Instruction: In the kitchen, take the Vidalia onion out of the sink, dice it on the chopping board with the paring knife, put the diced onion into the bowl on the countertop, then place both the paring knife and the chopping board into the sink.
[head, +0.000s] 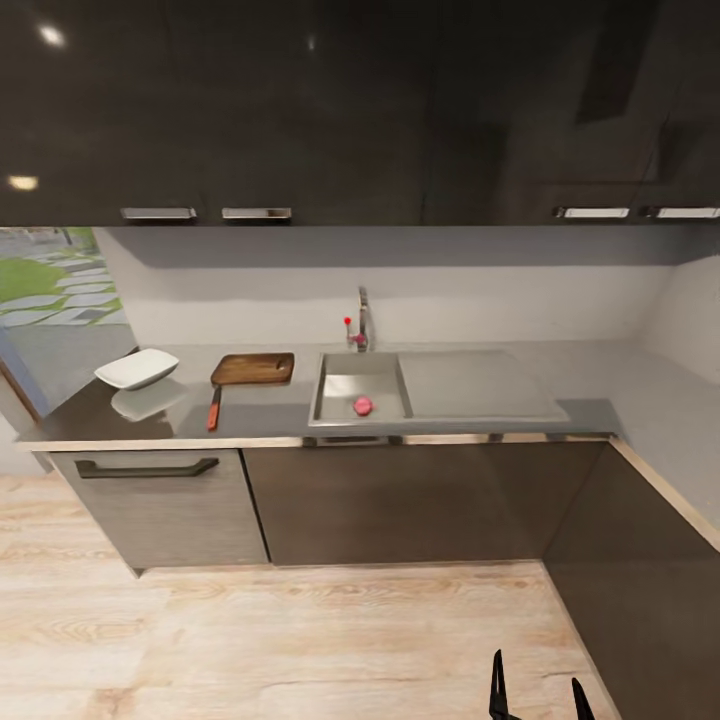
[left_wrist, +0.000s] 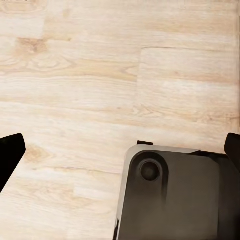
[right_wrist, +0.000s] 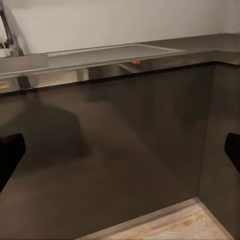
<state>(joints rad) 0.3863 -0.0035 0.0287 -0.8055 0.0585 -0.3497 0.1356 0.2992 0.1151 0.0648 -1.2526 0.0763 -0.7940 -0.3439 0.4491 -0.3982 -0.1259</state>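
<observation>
From the head camera I see the Vidalia onion (head: 362, 405) lying in the sink (head: 330, 362), chopping board (head: 253, 368) and paring knife (head: 214, 408) left of it, ready for dicing. Both wrist cameras show spread, empty fingers: left gripper (left_wrist: 120, 150) over floor (left_wrist: 75, 75), right gripper (right_wrist: 120, 150) facing the cabinets (right_wrist: 125, 150) under the sink.

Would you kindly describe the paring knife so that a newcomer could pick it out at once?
Start at the steel sink set in the grey countertop and look left to the brown chopping board. The knife lies at the board's left front corner, towards the counter edge. Its red-orange handle sets it apart from the brown board and the white bowl further left.
</observation>
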